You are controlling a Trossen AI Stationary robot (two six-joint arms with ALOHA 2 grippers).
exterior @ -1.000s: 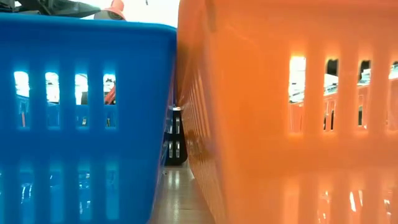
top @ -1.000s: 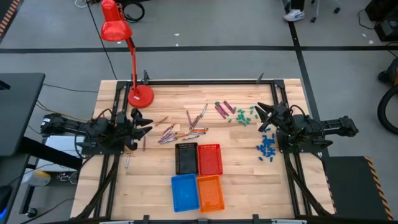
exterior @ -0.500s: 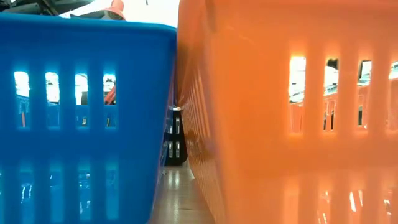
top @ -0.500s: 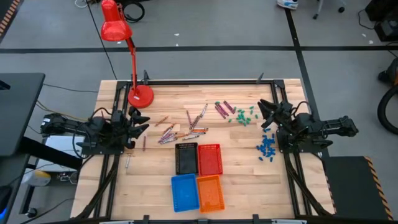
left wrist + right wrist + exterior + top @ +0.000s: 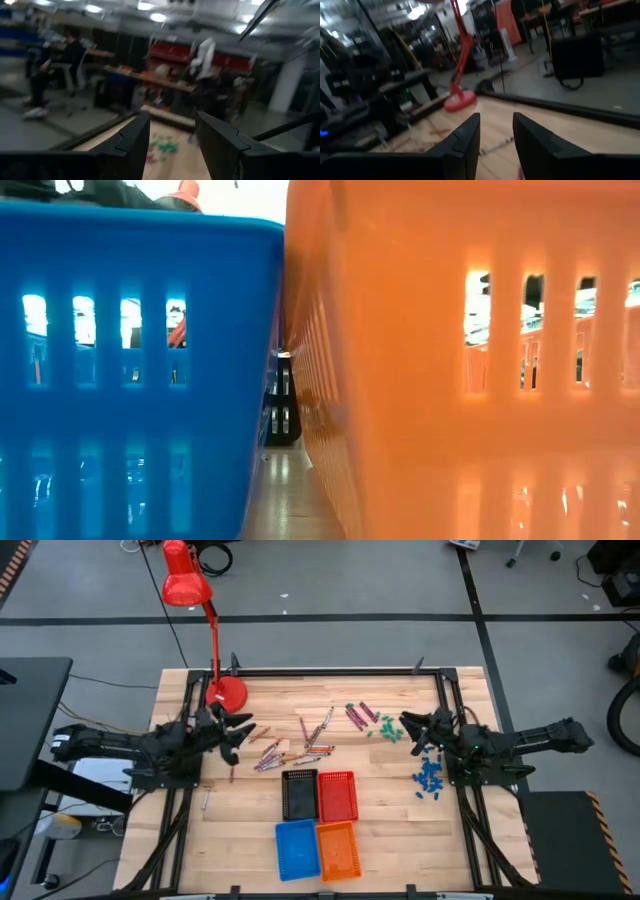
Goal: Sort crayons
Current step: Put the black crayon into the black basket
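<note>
The crayons (image 5: 300,747) lie scattered flat on the wooden table's middle, thin sticks in maroon, orange and tan, with a few maroon ones (image 5: 357,716) farther right. My left gripper (image 5: 240,729) hovers open just left of the scatter, its fingers (image 5: 131,145) level and nothing between them. My right gripper (image 5: 405,726) stands open at the right, beside the green pieces (image 5: 390,727); between its fingers (image 5: 465,137) there is only bare table.
A black basket (image 5: 299,794) and a red one (image 5: 338,795) stand below the crayons, a blue (image 5: 296,848) and an orange (image 5: 337,849) nearer the front edge. Blue pieces (image 5: 430,777) lie at the right. A red desk lamp (image 5: 226,693) stands far left.
My left gripper has moved toward the table's right, closer to the crayons, turning as it went. My right gripper has rolled about its own axis and its fingertips have edged toward the green pieces. No crayon has moved.
</note>
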